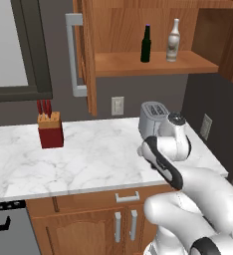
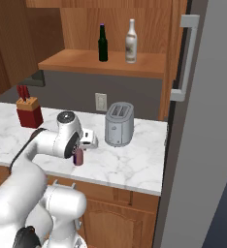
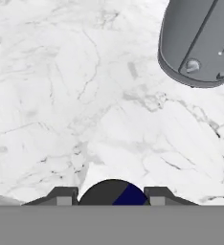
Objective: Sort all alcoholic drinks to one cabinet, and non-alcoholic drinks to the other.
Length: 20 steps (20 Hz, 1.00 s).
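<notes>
The purple bottle (image 2: 78,157) sits right under the pincer (image 3: 112,192), its round cap poking up between the two fingertips, so the pincer looks closed on it around its wide body; it's small and rigid, probably light but slick, so I'd grip it by the body and keep it upright. It's held up in the air, clear of the marble counter (image 1: 88,154), which is flat and smooth, with the toaster (image 2: 119,124) just past the pincer. Well above it, the green bottle (image 2: 103,43) and pale bottle (image 2: 130,41) already stand side by side in the open cabinet (image 2: 105,65), and the knife block (image 1: 51,130) is well off to the side.
</notes>
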### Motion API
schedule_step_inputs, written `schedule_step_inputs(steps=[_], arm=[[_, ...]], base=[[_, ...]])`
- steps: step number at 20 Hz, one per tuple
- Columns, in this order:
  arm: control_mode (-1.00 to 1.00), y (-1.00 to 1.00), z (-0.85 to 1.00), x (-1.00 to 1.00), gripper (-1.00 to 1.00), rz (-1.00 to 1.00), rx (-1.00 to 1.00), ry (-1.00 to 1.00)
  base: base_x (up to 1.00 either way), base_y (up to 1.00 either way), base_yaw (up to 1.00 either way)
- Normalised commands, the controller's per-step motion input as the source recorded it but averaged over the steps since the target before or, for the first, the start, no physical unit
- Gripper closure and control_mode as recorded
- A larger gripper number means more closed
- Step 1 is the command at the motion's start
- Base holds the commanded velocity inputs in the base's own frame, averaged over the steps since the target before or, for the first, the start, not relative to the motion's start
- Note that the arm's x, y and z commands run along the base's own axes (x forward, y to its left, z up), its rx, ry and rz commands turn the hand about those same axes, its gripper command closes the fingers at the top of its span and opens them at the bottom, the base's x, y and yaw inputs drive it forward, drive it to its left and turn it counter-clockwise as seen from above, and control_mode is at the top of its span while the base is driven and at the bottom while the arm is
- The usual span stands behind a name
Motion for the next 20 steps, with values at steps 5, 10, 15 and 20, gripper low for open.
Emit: schedule_step_inputs(steps=[5,10,15,20], arm=[[-1.0,0.0,0.51,-1.0,1.0,0.15,-0.02,-0.01],[-1.0,0.0,0.58,-0.91,1.0,0.16,-0.03,0.0],[-1.0,0.0,0.67,-0.72,1.0,0.14,-0.02,0.0],[-1.0,-0.03,0.45,-0.61,1.0,0.07,0.0,0.0]], base=[[0.0,0.0,0.0],[0.0,0.0,0.0],[0.0,0.0,0.0],[0.0,0.0,0.0]])
